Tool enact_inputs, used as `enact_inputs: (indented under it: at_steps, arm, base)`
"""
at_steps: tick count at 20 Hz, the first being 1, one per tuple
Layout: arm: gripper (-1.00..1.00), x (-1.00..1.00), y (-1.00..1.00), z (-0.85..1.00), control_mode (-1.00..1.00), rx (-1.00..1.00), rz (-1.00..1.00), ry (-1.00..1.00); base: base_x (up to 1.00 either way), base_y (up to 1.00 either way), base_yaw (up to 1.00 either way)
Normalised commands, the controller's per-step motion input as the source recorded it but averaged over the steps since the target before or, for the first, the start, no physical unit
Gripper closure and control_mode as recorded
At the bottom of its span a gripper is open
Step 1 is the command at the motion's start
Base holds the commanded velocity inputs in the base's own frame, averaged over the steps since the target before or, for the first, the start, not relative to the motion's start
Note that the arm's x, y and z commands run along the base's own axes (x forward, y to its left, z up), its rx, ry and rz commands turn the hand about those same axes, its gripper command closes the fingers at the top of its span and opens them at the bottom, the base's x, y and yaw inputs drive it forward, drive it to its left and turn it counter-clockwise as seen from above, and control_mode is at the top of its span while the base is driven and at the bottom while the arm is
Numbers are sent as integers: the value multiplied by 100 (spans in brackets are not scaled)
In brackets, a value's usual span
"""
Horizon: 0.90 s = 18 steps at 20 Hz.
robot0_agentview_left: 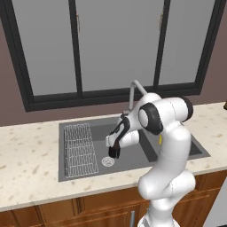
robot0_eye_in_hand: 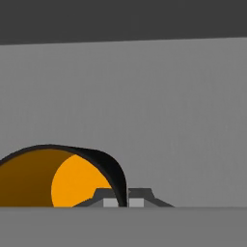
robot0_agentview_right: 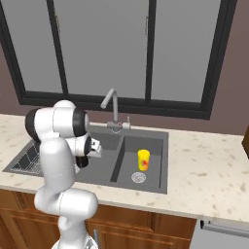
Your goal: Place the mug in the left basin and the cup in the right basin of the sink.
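Hand view — end effector (robot0_eye_in_hand: 123,202) pinching black mug (robot0_eye_in_hand: 62,178) rim, orange-yellow inside, above left basin (robot0_agentview_left: 133,157)

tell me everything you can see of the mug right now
The mug is small and black outside, orange-yellow inside, smooth and matte. The hand view looks into its open mouth, with the tool shut on its thin rim, one fingertip inside and one outside. In the left base view it hangs dark under the tool over the left basin, beside the round drain. No handle shows.
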Motion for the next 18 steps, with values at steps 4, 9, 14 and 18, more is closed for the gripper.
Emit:
enact_inputs:
  at_steps: [4,9,14,18]
  arm:
    - [100,8,0,-15,-100,0,0,0]
    - [100,5,0,-11,-100,0,0,0]
    - [100,3,0,-6,-100,0,0,0]
    - [100,6,0,-16,-100,0,0,0]
  base:
    - [0,0,0]
    - [0,0,0]
    - [0,0,0]
    - [0,0,0]
